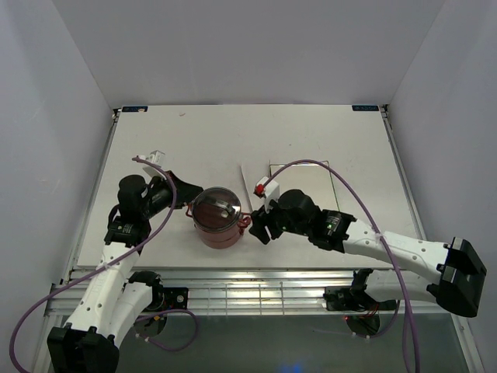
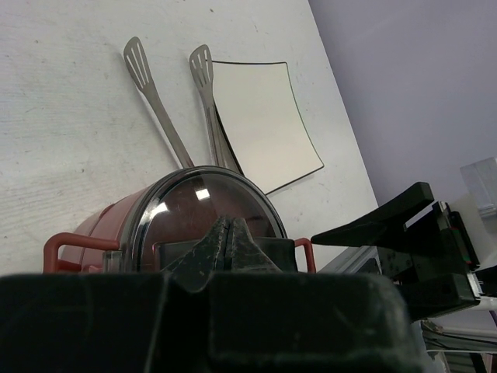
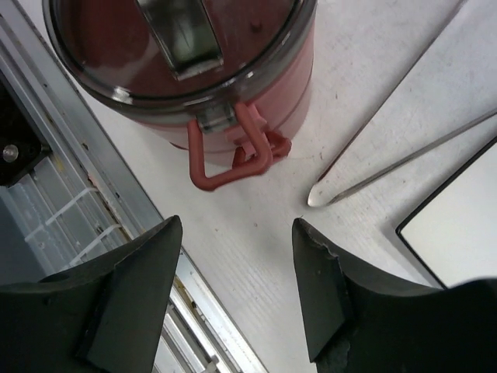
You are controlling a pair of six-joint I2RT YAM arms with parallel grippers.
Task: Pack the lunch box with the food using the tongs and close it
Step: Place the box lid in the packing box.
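Note:
The lunch box stands near the table's front edge, its dusty-red bowls stacked under the round top cover. A red clasp hangs on its right side. My left gripper is shut with nothing in it, its tips close against the cover's left clasp. My right gripper is open just right of the box, over bare table short of the red clasp. The tongs lie flat between the box and the plate, joined end towards me. The food is out of view.
A white square plate lies behind and to the right of the box, partly under my right arm. The table's metal front rail runs right beside the box and my right gripper.

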